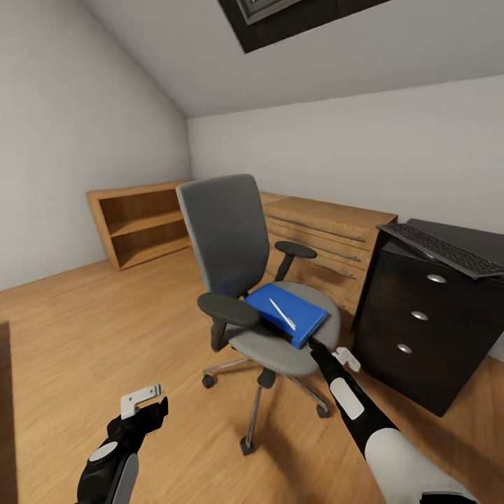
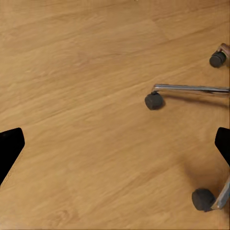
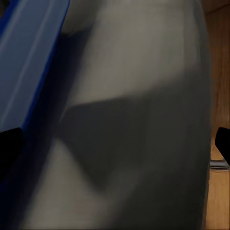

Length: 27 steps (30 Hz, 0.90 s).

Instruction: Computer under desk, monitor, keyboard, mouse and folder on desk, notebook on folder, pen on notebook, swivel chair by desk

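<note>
Right tool (image 1: 316,346) beside one folder (image 1: 280,311)

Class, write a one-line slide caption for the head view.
Right gripper reaches the blue folder, pen atop, on the swivel chair beside the drawer cabinet.

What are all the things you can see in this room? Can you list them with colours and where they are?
swivel chair: one, grey with black armrests, middle of the wood floor
folder: one, bright blue, lying on the chair seat
pen: one, white, on top of the folder
drawer cabinet: one, black with silver knobs, at the right
keyboard: one, dark, on the cabinet top, overhanging its edge
wooden chest: one, light wood, behind the chair
open shelf: one, light wood, by the left wall
left end effector: one, black and white, low over the floor, open
right end effector: one, black and white, at the front edge of the folder, open
</note>
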Tool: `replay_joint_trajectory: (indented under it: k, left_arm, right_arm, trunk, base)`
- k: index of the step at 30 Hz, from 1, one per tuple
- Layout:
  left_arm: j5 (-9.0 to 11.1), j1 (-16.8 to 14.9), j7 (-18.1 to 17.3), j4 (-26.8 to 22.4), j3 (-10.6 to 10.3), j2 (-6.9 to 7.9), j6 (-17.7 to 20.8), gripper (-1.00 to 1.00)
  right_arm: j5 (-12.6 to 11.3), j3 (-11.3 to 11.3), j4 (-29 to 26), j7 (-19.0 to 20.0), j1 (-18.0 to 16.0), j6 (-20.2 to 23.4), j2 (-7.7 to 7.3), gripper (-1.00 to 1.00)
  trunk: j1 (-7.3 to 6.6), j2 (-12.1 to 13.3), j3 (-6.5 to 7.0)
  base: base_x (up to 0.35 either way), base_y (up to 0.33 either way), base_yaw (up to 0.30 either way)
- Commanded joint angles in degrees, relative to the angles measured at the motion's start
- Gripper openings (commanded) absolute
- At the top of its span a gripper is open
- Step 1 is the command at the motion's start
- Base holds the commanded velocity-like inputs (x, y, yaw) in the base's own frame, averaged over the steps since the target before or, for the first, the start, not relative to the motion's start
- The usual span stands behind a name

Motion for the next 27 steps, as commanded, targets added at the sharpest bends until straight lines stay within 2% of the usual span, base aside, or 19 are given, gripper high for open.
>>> replay_joint_trajectory:
  k: [1, 9, 13, 19, 27]
  left_arm:
    - [0.61, -0.04, 0.37, -0.04, 0.0, -0.02, 0.19, 1.0]
    - [0.61, -0.04, 0.38, -0.04, 0.0, -0.02, 0.26, 1.0]
    - [0.62, -0.04, 0.37, -0.04, 0.0, -0.02, 0.55, 1.0]
    - [0.62, -0.04, 0.37, -0.04, 0.0, -0.02, 0.63, 1.0]
    - [0.62, -0.04, 0.37, -0.04, 0.0, -0.02, 0.71, 1.0]
  right_arm:
    - [-0.89, 0.2, 2.42, 0.24, 0.0, 1.38, 0.07, 1.0]
    - [-0.86, 0.2, 2.35, 0.23, 0.0, 1.37, 0.0, 1.0]
    - [-0.81, 0.2, 2.35, 0.25, 0.0, 1.37, -0.01, 1.0]
    - [-0.82, 0.19, 2.35, 0.22, 0.0, 1.37, -0.01, 1.0]
    - [-0.82, 0.2, 2.35, 0.24, 0.0, 1.37, -0.01, 1.0]
  trunk:
    - [0.03, -0.01, -0.06]
    - [0.03, -0.01, -0.06]
    - [0.03, -0.01, -0.06]
    - [0.03, -0.01, -0.06]
    - [0.03, -0.01, -0.06]
  base:
    - [0.295, 0.139, 0.0]
    - [0.285, 0.131, 0.0]
    - [0.087, 0.032, 0.0]
    - [-0.015, 0.004, 0.0]
    - [-0.231, 0.0, 0.0]
